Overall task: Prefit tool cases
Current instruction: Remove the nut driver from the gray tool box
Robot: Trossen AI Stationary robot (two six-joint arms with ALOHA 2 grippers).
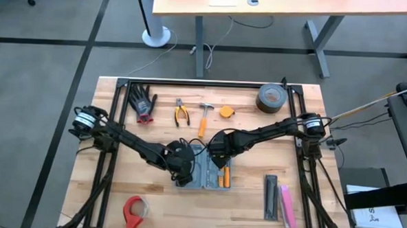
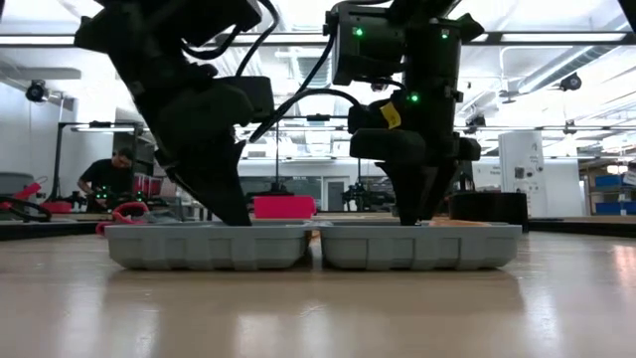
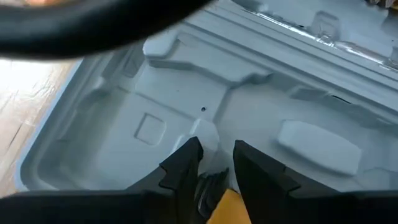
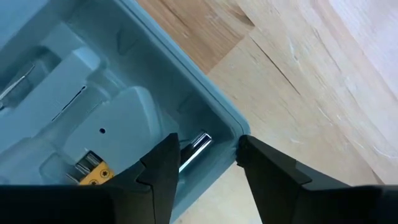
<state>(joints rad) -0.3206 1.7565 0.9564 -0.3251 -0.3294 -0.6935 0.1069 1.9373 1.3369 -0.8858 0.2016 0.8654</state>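
The tool case [image 1: 202,177] lies open and flat mid-table, its two blue-grey halves [image 2: 209,246] [image 2: 417,246] side by side. My left gripper [image 1: 182,169] slants down over the left half's moulded tray [image 3: 186,93], shut on an orange-handled tool [image 3: 227,205]. My right gripper [image 1: 219,159] points down at the right half, open. One finger [image 4: 161,168] is inside the case and the other [image 4: 261,168] is outside its corner wall [image 4: 235,132]. A silver shaft [image 4: 196,146] lies between them. An orange tool [image 1: 225,175] rests in that half. My left gripper pinches the orange-handled tool between its two fingers [image 3: 186,163], slanting down from the table's left. The orange part sits far back between them and a dark metal end [image 3: 208,186] pokes forward above the tray. Whether my right gripper touches the shaft or the wall, I cannot tell.
Along the far edge lie black-red gloves [image 1: 143,103], pliers [image 1: 182,113], a hammer [image 1: 204,116], a yellow tape measure [image 1: 227,111] and a grey tape roll [image 1: 271,98]. A red tape dispenser [image 1: 136,211] sits near left; black and pink bars [image 1: 279,200] near right. A person [image 2: 109,179] sits far behind.
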